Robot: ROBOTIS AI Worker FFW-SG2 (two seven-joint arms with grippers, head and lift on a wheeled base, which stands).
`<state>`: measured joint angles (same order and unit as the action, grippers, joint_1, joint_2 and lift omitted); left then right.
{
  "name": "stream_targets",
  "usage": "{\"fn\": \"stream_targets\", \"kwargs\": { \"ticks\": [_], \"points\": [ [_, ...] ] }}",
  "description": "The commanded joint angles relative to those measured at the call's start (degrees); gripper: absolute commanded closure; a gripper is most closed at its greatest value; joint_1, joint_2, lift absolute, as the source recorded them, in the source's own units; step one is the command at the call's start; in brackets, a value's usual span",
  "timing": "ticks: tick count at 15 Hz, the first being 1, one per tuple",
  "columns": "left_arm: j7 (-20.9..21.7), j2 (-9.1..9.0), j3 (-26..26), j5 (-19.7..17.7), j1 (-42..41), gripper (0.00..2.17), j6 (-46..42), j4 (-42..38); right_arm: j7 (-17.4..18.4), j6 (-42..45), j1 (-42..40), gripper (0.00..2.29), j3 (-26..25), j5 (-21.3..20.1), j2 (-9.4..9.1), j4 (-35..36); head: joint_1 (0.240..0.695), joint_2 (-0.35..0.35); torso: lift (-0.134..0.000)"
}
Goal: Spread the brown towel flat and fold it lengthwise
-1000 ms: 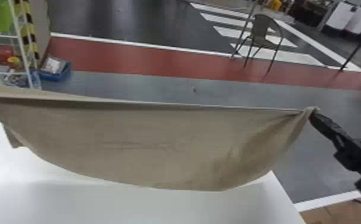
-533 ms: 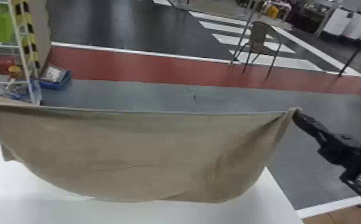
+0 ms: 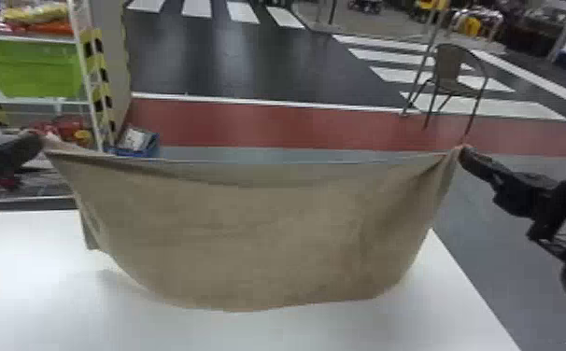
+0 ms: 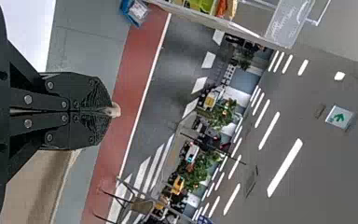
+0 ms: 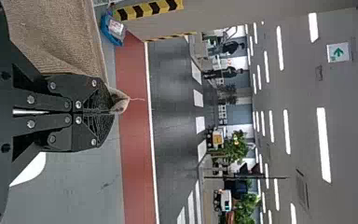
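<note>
Brown towel [image 3: 268,233], hung open by its upper corners over the white table [image 3: 249,333].
Plain, matte, finely textured cloth. Head view, clock face centred on towel: gathered corners at ten and two, creases fanning inward from each; top edge drawn nearly straight across twelve; lower edge bowed round at six, contact with tabletop unclear; small flap hanging near nine.

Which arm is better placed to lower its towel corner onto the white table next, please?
Probably the left: in the head view, the left gripper lines up with the white table, while the right gripper holds its towel corner out past the table's right side.
</note>
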<state>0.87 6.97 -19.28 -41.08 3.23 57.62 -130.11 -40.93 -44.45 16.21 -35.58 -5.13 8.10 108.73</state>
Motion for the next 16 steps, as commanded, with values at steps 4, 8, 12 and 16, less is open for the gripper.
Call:
{"fn": "stream_targets", "kwargs": {
  "ticks": [4, 8, 12, 16],
  "points": [
    [0.19, 1.30, -0.41, -1.63, 6.43, 1.89, 0.35, 5.04, -2.13, 4.23, 4.97, 1.69, 0.87, 0.65, 1.57, -5.98, 0.461, -0.201, -0.123],
    [1.95, 1.21, -5.51, -4.71, -8.33, 1.89, 3.87, -4.19, -6.79, 11.44, -8.91, 1.69, -0.10, 8.65, 1.48, -1.94, 0.482, -0.184, -0.123],
    [2.21, -0.29, -8.58, -3.39, -24.24, 1.89, 3.52, -11.22, -10.31, 20.23, -21.92, 1.69, -3.27, 14.45, 0.87, 2.10, 0.647, -0.175, -0.123],
    [2.91, -2.92, -11.13, 0.65, -34.35, 1.89, 3.52, -13.42, -18.74, 26.03, -31.06, 1.69, -9.07, 17.26, -0.89, 2.45, 0.695, -0.176, -0.123]
  ]
}}
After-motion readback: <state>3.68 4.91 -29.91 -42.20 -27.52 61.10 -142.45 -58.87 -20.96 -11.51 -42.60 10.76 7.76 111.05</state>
